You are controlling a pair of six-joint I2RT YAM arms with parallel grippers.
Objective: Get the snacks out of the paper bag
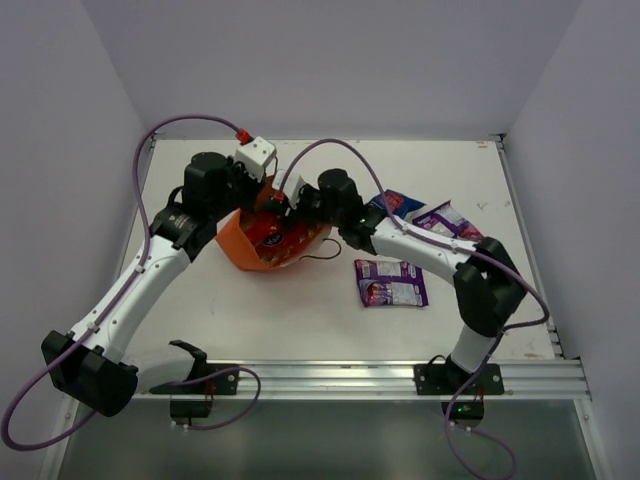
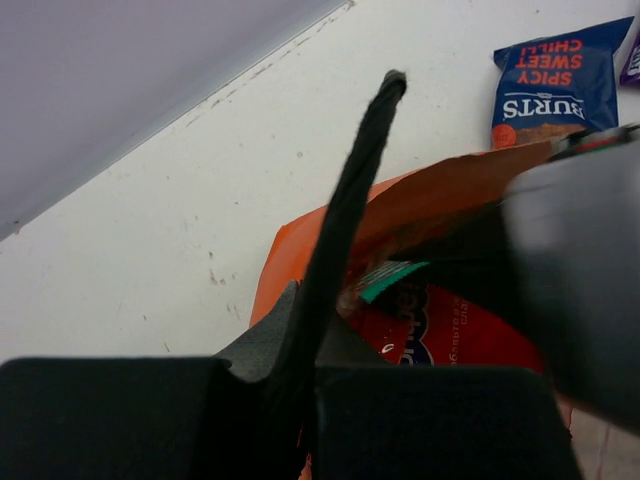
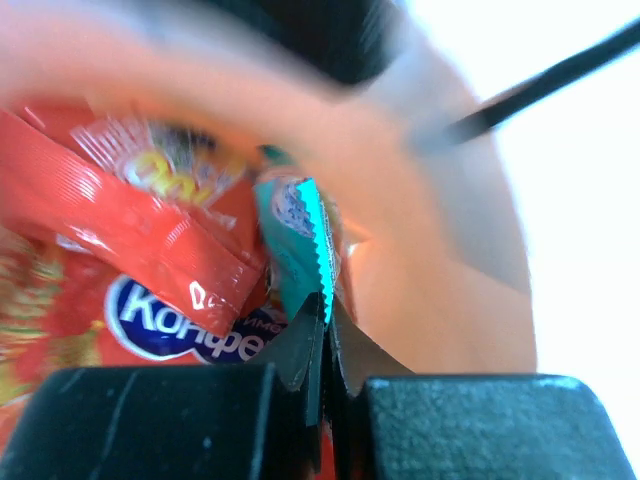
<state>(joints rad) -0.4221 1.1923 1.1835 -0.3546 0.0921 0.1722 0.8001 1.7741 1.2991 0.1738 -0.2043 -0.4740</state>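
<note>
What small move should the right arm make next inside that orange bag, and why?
Probably draw the right gripper back out of the bag: its jaws look shut on the edge of the teal packet, while red packets lie inside.

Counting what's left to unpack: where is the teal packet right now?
Right wrist view: the teal packet sits inside the paper bag, right of the red packets, pinched by the right gripper.

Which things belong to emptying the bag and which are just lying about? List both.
Job: paper bag; teal packet, red packet with blue logo and second red packet inside it; blue-and-red packet, purple packet and second purple packet already out.
Not the job: table; metal rail; purple cables.
</note>
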